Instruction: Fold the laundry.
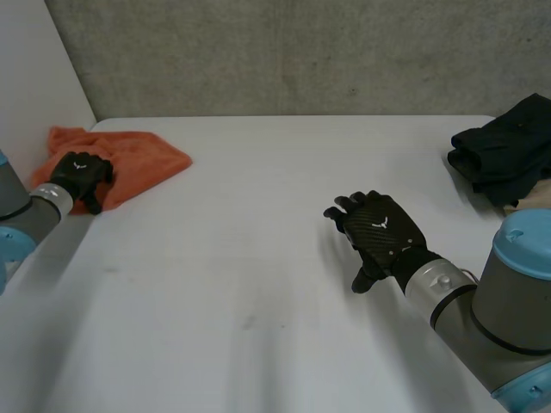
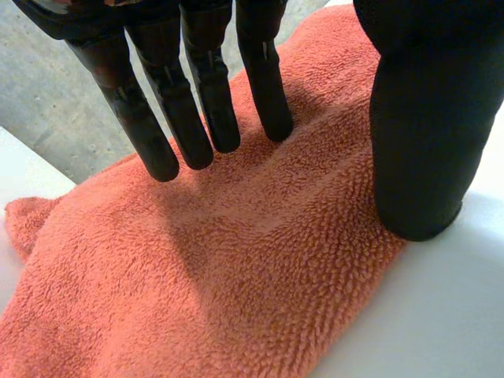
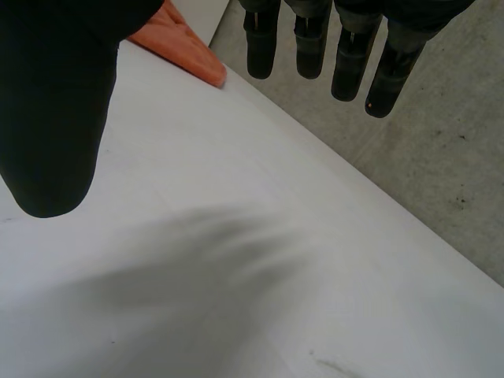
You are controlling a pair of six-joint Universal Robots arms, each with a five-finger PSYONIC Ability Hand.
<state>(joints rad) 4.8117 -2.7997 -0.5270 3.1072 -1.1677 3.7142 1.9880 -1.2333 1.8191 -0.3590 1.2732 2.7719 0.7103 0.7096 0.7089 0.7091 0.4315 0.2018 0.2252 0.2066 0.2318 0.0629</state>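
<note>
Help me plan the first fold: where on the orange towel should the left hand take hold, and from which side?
Probably the edge beside the left hand's thumb. The orange towel lies flat on the table, so come from the bare-table side, slide the thumb under that edge and pinch against the straight fingers on top.

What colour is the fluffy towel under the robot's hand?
The towel is orange, best seen in the left wrist view.

On table (image 1: 258, 258) — orange towel (image 1: 142, 159), dark clothes (image 1: 508, 155).
</note>
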